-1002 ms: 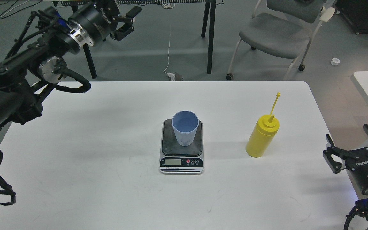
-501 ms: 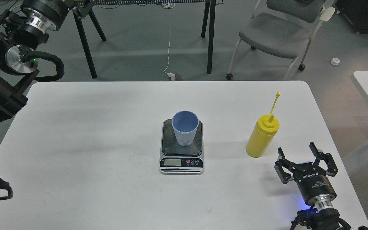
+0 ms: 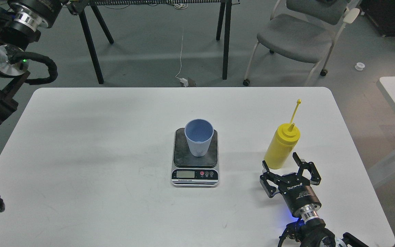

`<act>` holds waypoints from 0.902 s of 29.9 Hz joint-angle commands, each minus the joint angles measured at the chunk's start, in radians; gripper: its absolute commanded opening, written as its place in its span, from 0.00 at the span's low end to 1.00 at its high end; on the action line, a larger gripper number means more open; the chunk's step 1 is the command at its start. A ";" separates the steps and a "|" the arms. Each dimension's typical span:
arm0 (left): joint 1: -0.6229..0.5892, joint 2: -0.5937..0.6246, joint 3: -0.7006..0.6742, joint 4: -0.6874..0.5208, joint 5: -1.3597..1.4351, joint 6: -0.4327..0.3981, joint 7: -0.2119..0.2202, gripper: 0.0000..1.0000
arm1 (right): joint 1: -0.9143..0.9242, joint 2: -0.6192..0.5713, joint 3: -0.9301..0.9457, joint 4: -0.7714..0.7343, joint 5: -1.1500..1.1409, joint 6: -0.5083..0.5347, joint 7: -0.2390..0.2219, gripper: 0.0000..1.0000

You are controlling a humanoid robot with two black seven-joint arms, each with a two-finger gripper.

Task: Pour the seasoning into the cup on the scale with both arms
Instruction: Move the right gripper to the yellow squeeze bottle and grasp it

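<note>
Over on the far left, the left arm (image 3: 9,51) is up high and mostly off the table's edge, and its gripper runs out of the top of the view, so no telling how its fingers stand. Moving right, the white table (image 3: 81,154) is bare until dead centre, where the digital kitchen scale (image 3: 195,176) sits with the ribbed light-blue cup (image 3: 199,137) upright on its dark plate, looking empty as far as I can see. Further right, well apart from the scale, the yellow squeeze bottle (image 3: 282,146) stands upright with its cap strap poking up and the nozzle uncapped. Just in front of the bottle's base, the right gripper (image 3: 281,165) has its fingers spread wide, straddling the bottle's foot or very nearly, not closed on anything.

Stuff I'd worry about: the gripper is low, so if it closes near the base of a tall light bottle, it could tip it rather than grab it. One finger nudging first would shove it sideways too. And squeezing soft plastic too hard with the nozzle open could squirt seasoning onto the table before it ever reaches the cup.
</note>
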 commanded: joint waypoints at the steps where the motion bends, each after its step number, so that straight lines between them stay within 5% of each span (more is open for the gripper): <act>1: -0.001 0.011 -0.001 -0.001 0.002 -0.001 0.000 0.99 | 0.015 0.032 0.008 -0.034 -0.013 0.000 0.002 0.99; 27: -0.002 0.051 0.010 -0.019 0.005 0.002 0.002 0.99 | 0.111 0.090 0.068 -0.146 -0.021 0.000 0.031 0.95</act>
